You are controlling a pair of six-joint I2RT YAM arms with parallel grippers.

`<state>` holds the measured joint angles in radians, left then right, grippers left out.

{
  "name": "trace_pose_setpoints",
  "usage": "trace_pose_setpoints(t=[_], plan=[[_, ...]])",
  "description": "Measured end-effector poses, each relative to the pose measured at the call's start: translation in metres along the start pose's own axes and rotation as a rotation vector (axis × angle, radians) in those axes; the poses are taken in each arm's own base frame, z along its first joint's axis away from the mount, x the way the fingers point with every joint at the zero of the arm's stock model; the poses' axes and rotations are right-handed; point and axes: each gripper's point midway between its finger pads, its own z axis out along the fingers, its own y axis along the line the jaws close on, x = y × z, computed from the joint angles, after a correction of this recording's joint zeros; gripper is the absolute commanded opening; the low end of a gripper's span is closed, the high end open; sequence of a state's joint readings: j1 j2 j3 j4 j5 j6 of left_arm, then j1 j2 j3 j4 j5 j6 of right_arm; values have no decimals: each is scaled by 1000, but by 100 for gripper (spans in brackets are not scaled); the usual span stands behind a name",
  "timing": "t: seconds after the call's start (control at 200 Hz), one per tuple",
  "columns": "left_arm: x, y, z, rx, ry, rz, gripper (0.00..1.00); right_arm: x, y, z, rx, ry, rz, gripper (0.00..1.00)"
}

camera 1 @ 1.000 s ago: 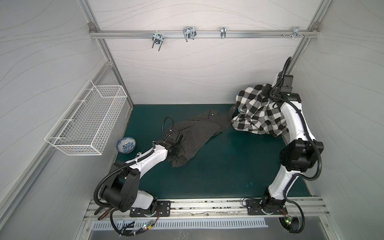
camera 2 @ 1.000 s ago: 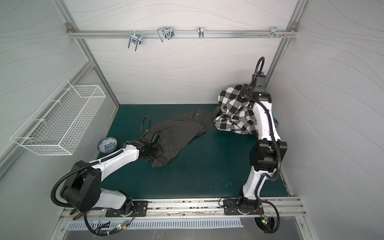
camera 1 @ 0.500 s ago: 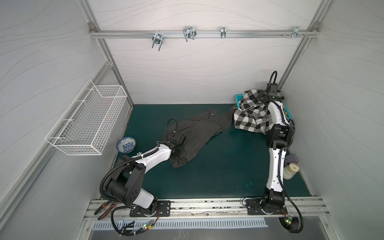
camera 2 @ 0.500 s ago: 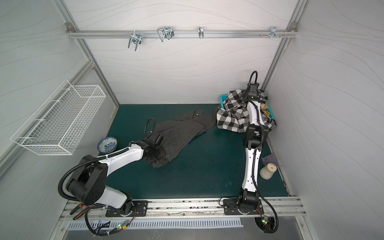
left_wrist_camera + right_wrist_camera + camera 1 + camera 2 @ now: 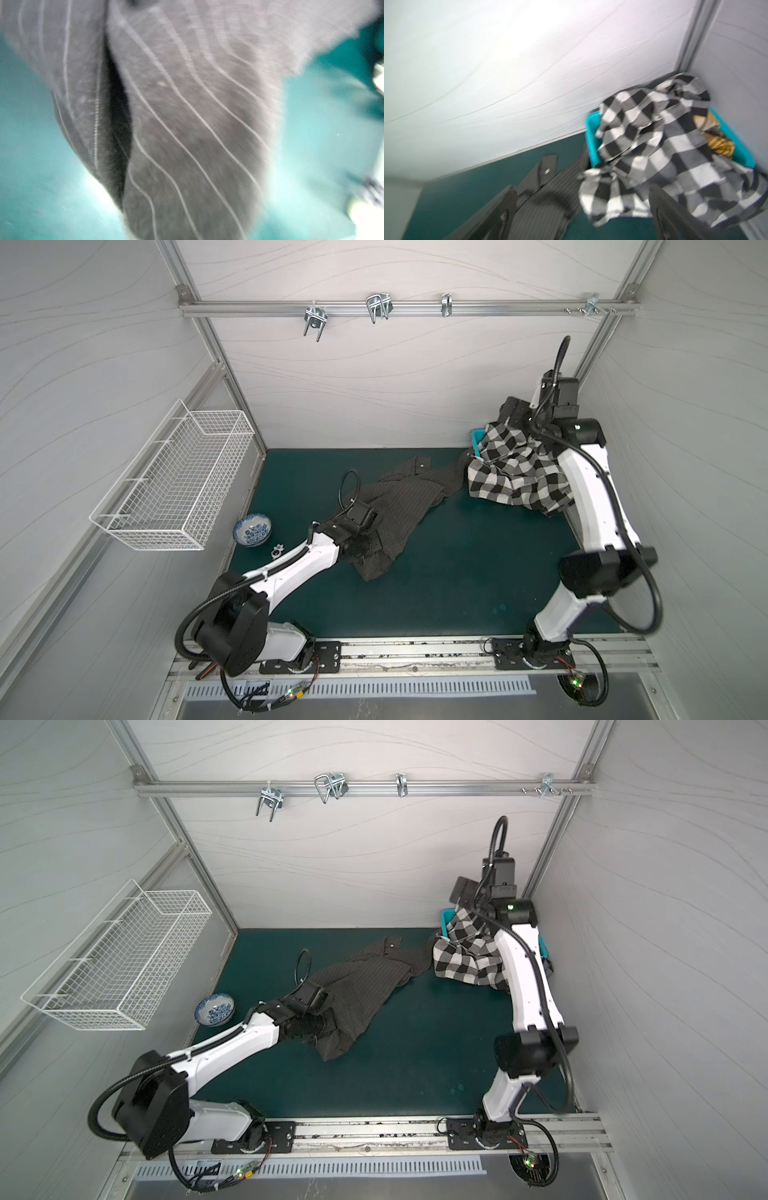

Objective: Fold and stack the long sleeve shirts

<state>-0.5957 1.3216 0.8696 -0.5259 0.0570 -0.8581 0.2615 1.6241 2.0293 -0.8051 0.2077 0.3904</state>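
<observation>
A charcoal pinstriped shirt (image 5: 399, 502) (image 5: 353, 986) lies crumpled on the green mat, mid-left. My left gripper (image 5: 365, 548) (image 5: 311, 1027) is shut on the near end of it. In the left wrist view that striped cloth (image 5: 187, 104) hangs right in front of the lens and hides the jaws. A black-and-white checked shirt (image 5: 515, 477) (image 5: 469, 959) (image 5: 664, 155) is heaped over a teal basket (image 5: 478, 439) (image 5: 591, 133) in the back right corner. My right gripper (image 5: 512, 412) (image 5: 463, 888) (image 5: 581, 220) hovers above that heap, open and holding nothing.
A blue-and-white bowl (image 5: 252, 529) sits at the mat's left edge, with a small white piece (image 5: 277, 549) beside it. A white wire basket (image 5: 178, 485) hangs on the left wall. A rail with hooks (image 5: 376, 308) crosses the back wall. Mustard cloth (image 5: 716, 141) lies in the teal basket.
My right gripper opened and let go of the checked shirt, which dropped onto the teal basket. The right arm drew up and back. The left arm shifted only slightly, still gripping the pinstriped shirt.
</observation>
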Motion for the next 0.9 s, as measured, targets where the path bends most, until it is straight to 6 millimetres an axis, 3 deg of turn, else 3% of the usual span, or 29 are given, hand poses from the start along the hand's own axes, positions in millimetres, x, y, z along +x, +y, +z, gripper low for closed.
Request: trace_pose_setpoints(t=[0.055, 0.085, 0.15, 0.265, 0.36, 0.415, 0.48, 0.555, 0.67, 0.715, 0.76, 0.86, 0.895], plan=[[10, -18, -8, 56, 21, 33, 51, 41, 33, -34, -71, 70, -17, 99], [13, -27, -13, 80, 32, 51, 60, 72, 49, -49, -112, 119, -41, 99], [17, -42, -21, 122, 43, 79, 74, 142, 61, -71, -150, 220, -85, 99], [-2, -41, -51, 144, -27, 60, 81, 275, 47, -84, -188, 486, -144, 95], [-29, -13, -79, 136, -109, -43, 81, 344, 35, -88, -159, 666, -163, 97], [-44, 9, -91, 123, -161, -120, 81, 370, 42, -93, -165, 726, -203, 98], [-52, 37, -96, 96, -198, -200, 79, 395, 64, -101, -201, 784, -265, 99], [-42, 64, -87, 45, -168, -254, 79, 417, 95, -101, -246, 839, -306, 97], [-22, 84, -70, -6, -91, -278, 80, 446, 132, -78, -271, 895, -314, 89], [-18, 88, -66, -12, -76, -282, 81, 454, 144, -68, -273, 908, -321, 80], [-14, 91, -62, -19, -63, -283, 81, 461, 155, -60, -282, 920, -329, 64], [-13, 94, -53, -32, -41, -287, 80, 470, 174, -47, -307, 931, -353, 10], [-14, 94, -50, -35, -35, -289, 80, 469, 178, -46, -308, 930, -358, 0]])
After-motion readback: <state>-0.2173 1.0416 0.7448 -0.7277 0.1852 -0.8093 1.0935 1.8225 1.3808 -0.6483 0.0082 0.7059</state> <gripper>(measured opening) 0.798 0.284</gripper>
